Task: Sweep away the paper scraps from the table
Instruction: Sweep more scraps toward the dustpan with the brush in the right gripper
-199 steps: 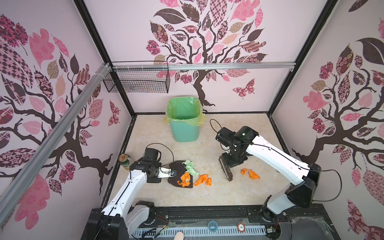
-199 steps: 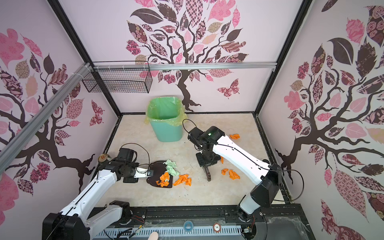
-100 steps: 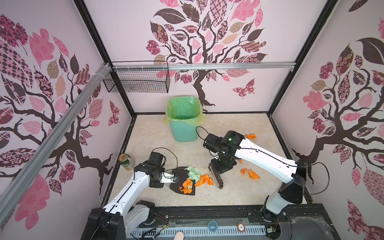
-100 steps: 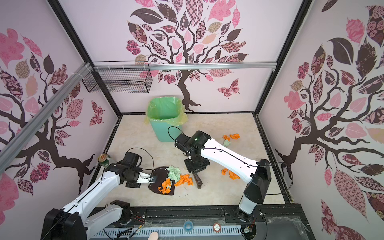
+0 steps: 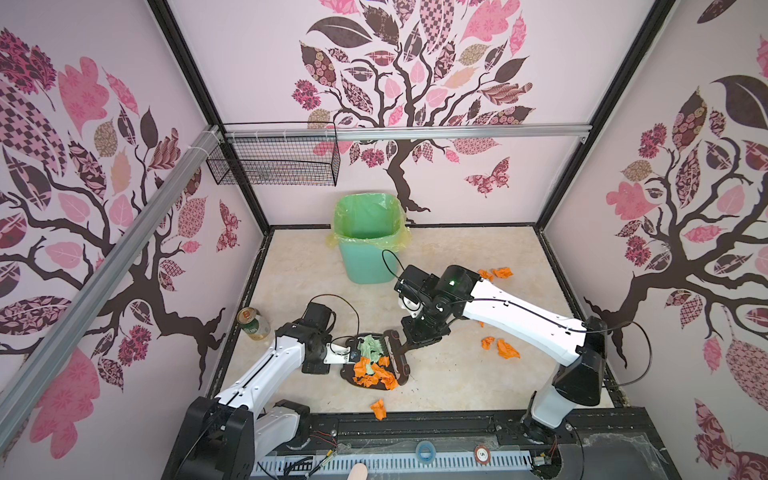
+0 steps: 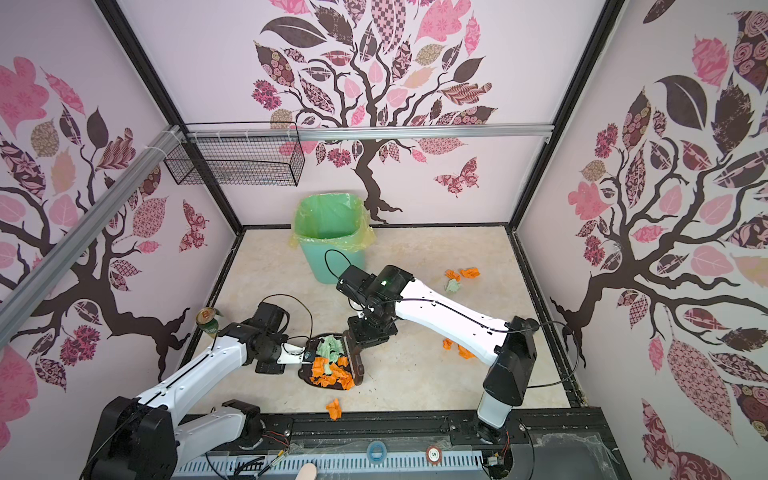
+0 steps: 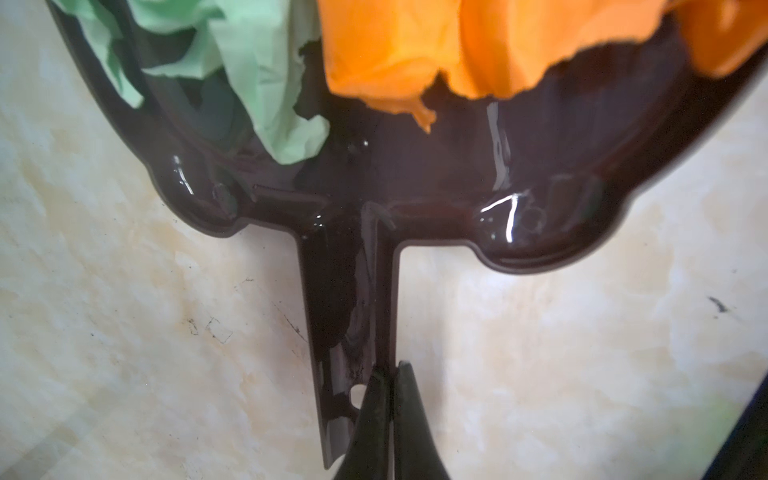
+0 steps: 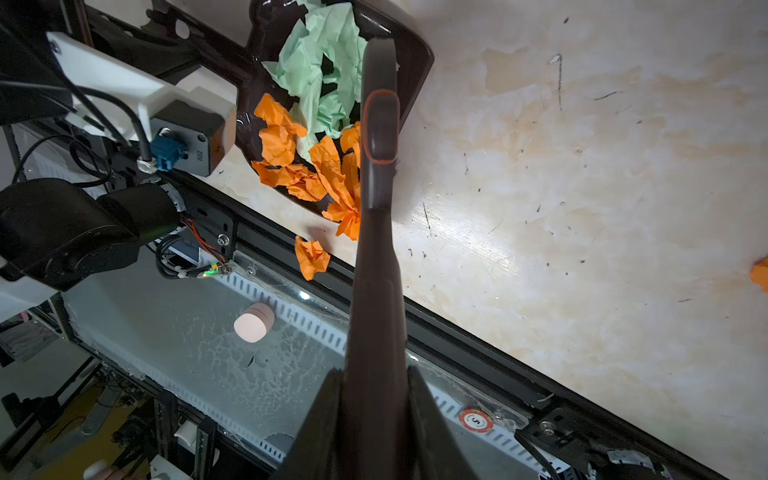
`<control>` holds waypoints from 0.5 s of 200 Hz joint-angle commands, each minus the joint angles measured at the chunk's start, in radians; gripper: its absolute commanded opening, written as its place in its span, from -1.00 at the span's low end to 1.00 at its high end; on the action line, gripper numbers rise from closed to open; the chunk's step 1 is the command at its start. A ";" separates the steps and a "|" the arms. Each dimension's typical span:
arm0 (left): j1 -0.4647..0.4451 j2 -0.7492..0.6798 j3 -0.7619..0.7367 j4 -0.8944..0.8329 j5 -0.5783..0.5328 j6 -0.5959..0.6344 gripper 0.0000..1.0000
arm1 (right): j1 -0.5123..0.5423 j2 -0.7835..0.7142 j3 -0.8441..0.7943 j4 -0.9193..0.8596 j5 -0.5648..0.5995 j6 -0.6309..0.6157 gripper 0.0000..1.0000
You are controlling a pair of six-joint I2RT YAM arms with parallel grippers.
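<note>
Sweeping a gathered batch into the pan is judged to be the step in hand: the brush [image 5: 397, 353] is laid along the open lip of the dark dustpan [image 7: 415, 183], which lies flat on the table [image 5: 457, 382]. The dustpan's handle is pinched between the closed jaws of the left gripper [image 7: 390, 370], and the brush handle is clamped by the right gripper [image 8: 374, 374], its jaws narrowed tight around it. A heap of the paper scraps [image 5: 372, 370], mint green beside orange, is seen inside the pan, with a few orange pieces hanging over its near lip. The job is judged to be roughly half done. One orange scrap [image 5: 378, 409] lies loose just beside the pan, close to the front rail [image 5: 457, 419]. An orange pair [image 5: 505, 349] rests by the right arm, well apart from the pan. More orange and one mint piece [image 6: 452, 286] are left at the far right. Next, the overhanging pieces would need to be nudged fully in. The brush would then be carried to the loose scrap, with the pan kept level so that nothing slides out before it is tipped into the lined bin [image 5: 365, 249].
</note>
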 commanded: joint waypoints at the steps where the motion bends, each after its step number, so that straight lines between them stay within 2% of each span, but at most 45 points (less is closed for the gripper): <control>1: -0.005 0.024 0.024 0.026 0.023 -0.034 -1.00 | 0.006 0.036 -0.013 0.023 -0.020 0.014 -1.00; 15: -0.006 0.041 0.050 0.004 0.037 -0.046 -1.00 | 0.005 0.036 0.011 0.010 0.007 0.012 -1.00; 58: -0.005 0.019 0.080 -0.026 0.086 -0.061 -1.00 | -0.090 0.021 0.147 -0.117 0.245 0.004 -1.00; 76: -0.006 0.014 0.091 -0.045 0.101 -0.068 -1.00 | -0.135 -0.014 0.175 -0.103 0.280 0.000 -1.00; 100: -0.006 0.015 0.091 -0.048 0.102 -0.066 -1.00 | -0.143 -0.047 0.190 -0.083 0.321 0.003 -1.00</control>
